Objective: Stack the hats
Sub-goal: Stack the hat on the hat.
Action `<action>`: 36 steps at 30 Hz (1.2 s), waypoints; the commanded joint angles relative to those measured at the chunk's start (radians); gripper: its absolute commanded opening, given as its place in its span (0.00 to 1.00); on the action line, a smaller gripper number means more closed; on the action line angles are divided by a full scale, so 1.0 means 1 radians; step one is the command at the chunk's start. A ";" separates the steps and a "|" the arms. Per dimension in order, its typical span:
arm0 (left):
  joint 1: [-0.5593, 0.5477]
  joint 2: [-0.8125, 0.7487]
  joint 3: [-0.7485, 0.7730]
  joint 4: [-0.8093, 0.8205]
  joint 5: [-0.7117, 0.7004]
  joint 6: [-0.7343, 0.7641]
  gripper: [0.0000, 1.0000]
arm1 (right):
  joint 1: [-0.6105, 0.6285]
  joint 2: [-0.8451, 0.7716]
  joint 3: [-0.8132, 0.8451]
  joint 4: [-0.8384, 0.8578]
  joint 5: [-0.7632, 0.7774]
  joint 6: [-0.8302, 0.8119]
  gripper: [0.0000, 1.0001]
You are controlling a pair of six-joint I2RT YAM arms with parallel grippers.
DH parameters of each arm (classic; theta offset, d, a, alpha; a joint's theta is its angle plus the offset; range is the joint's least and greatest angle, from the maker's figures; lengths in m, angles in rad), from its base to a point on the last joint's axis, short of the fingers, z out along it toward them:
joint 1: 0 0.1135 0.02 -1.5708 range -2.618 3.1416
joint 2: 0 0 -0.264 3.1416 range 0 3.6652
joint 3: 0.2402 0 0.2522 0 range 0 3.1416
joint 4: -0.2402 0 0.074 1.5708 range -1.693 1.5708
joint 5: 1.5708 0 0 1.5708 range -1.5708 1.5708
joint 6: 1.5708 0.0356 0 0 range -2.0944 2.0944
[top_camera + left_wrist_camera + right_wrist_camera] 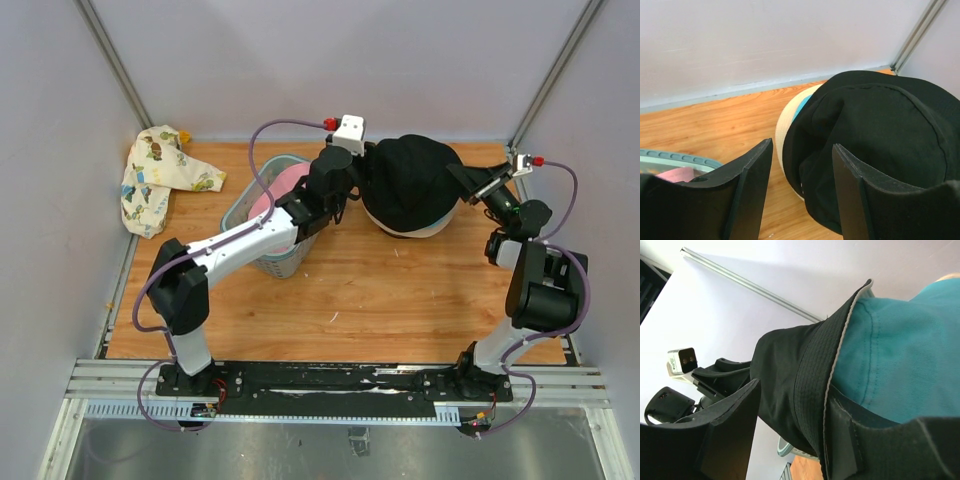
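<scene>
Left pincer (348, 192) and right pincer (468, 182) are both seen with jaws apart, clamped on nothing. They are set at opposite edges of the black hat (410, 180), which is seated on the stack at upper centre. A pink hat (270, 200) is seen in the basket (232, 212), left of the stack and nearest the left pincer.

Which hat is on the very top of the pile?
The black hat. It covers the teal hat and cream hat beneath it, while the pink hat sits apart in the basket.
</scene>
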 commanded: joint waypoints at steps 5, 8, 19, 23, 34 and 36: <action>0.028 0.048 0.073 0.000 0.097 -0.016 0.56 | -0.037 0.042 0.000 0.070 0.050 0.020 0.44; 0.029 0.065 0.103 -0.013 0.104 -0.013 0.56 | -0.036 0.071 0.017 0.065 0.064 0.031 0.26; 0.030 0.072 0.095 -0.010 0.081 -0.026 0.57 | -0.037 0.093 0.027 -0.065 0.117 -0.016 0.05; 0.032 0.064 0.078 0.002 0.081 -0.038 0.60 | -0.041 0.124 -0.002 -0.065 0.170 -0.001 0.05; 0.040 0.082 0.068 -0.006 0.051 -0.055 0.62 | -0.040 0.222 -0.071 -0.011 0.267 0.071 0.08; 0.048 0.092 0.069 -0.015 0.054 -0.063 0.63 | -0.040 0.224 -0.068 -0.007 0.266 0.071 0.10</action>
